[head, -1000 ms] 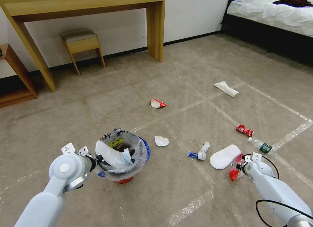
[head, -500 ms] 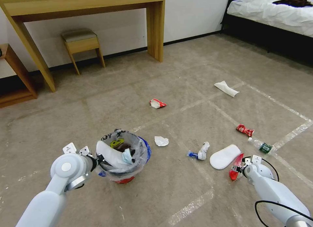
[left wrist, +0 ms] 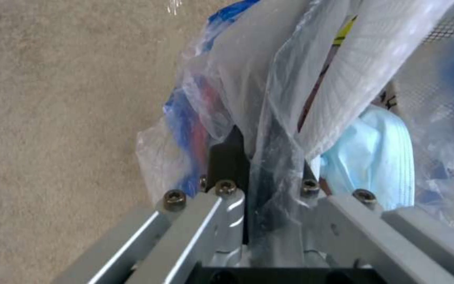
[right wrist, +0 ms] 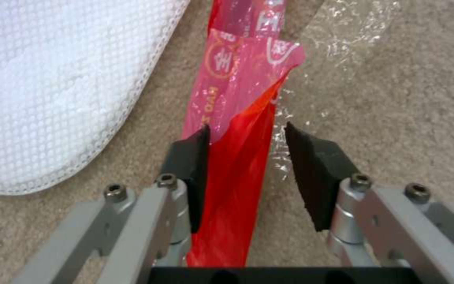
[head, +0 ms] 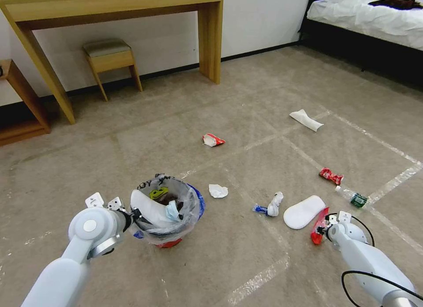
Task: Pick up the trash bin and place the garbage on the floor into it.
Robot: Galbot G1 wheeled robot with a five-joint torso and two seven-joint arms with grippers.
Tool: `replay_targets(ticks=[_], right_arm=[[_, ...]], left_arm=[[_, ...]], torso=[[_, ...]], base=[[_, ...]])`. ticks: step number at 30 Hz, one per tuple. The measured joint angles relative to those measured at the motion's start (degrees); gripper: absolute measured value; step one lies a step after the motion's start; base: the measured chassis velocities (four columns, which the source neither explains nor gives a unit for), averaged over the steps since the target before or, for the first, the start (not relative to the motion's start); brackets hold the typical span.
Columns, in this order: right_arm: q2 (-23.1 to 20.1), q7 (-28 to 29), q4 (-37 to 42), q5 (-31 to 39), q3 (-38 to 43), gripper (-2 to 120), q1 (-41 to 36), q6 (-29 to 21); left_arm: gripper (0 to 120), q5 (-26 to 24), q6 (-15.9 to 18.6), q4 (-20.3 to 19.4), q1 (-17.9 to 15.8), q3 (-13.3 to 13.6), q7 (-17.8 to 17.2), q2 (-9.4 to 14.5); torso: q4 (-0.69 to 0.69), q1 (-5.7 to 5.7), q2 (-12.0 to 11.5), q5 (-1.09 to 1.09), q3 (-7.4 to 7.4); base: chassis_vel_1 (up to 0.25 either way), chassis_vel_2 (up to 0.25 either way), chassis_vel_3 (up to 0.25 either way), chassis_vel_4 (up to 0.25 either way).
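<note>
The trash bin (head: 167, 212) is a small round blue and red mesh bin with a crinkly clear plastic bag (left wrist: 269, 102) spilling over its rim. It sits on the short beige carpet (head: 220, 263), which is crossed by shiny tape lines. Inside it are a white mesh slipper (head: 147, 207) and a pale blue face mask (left wrist: 374, 154).

The left gripper (left wrist: 258, 157) is pinched tight on the bin's bagged rim, its dark pads squeezing the plastic.

The right gripper (right wrist: 245, 157) is down at the floor with its jaws partly open around a long, glossy red snack wrapper (right wrist: 237, 130). One pad touches the wrapper's edge; the other stands a bit off. Just beside it lies another white slipper (right wrist: 53, 86), oval with a dimpled weave.

Farther out there's crumpled white paper (head: 218, 191), another red wrapper (head: 331, 176) and a small clear bottle (head: 352, 196) with a green label.
</note>
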Motion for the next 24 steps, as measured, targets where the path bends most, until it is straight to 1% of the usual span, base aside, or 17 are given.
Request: replay_targets(ticks=[1,3,4,6,7,9,10,12,13,14,24], right_arm=[[0.0,0.0,0.0,0.0,0.0,38,0.0,0.0],[0.2,-0.1,0.0,0.0,-0.1,31,0.0,0.0],[0.2,-0.1,0.0,0.0,-0.1,31,0.0,0.0],[0.3,-0.3,-0.1,0.0,-0.2,26,0.0,0.0],[0.3,-0.3,-0.1,0.0,-0.2,26,0.0,0.0],[0.6,-0.4,-0.4,0.0,-0.3,14,0.2,0.1],[0.6,-0.4,-0.4,0.0,-0.3,14,0.2,0.1],[0.8,-0.5,-0.5,0.0,-0.4,4,0.4,0.1],[0.8,-0.5,-0.5,0.0,-0.4,4,0.4,0.1],[0.9,-0.5,-0.5,0.1,-0.5,0,0.5,0.1],[1.4,-0.5,-0.7,0.4,-1.9,0,1.7,0.7]], left_arm=[[4,0.0,0.0,0.0,0.0,0.0,0.0,0.0],[4,0.3,0.0,0.0,0.0,0.3,0.0,-0.2],[4,0.3,0.0,0.0,0.0,0.3,0.0,-0.2],[4,0.4,0.0,-0.1,-0.1,0.4,0.0,-0.3],[4,0.4,0.0,-0.1,-0.1,0.4,0.0,-0.3],[4,0.5,-0.1,-0.1,-0.1,0.4,0.0,-0.3],[4,0.5,-0.1,-0.1,-0.1,0.4,0.0,-0.3],[4,0.7,-0.1,-0.3,-0.1,0.4,0.0,-0.4],[4,0.7,-0.1,-0.3,-0.1,0.4,0.0,-0.4],[4,0.7,-0.1,-0.4,0.0,0.4,0.0,-0.4],[4,1.2,-0.2,-0.8,0.3,0.3,0.0,-0.9]], torso=[[0.0,0.0,0.0,0.0,0.0],[0.0,0.0,0.0,0.0,0.0],[0.0,0.0,0.0,0.0,0.0],[0.0,0.0,0.0,0.0,0.0],[0.0,0.0,0.0,0.0,0.0],[0.0,0.0,0.0,0.0,0.0],[0.0,0.0,0.0,0.0,0.0],[0.0,0.0,0.0,0.0,0.0],[0.0,0.0,0.0,0.0,0.0],[0.0,0.0,0.0,0.0,0.0],[0.0,0.0,0.0,-0.01,0.0]], base=[[0.0,0.0,0.0,0.0],[0.0,0.0,0.0,0.0],[0.0,0.0,0.0,0.0],[0.0,0.0,0.0,0.0],[0.0,0.0,0.0,0.0],[0.0,0.0,0.0,0.0],[0.0,0.0,0.0,0.0],[0.0,0.0,0.0,0.0],[0.0,0.0,0.0,0.0],[0.0,0.0,0.0,0.0],[0.0,0.0,0.0,0.0]])
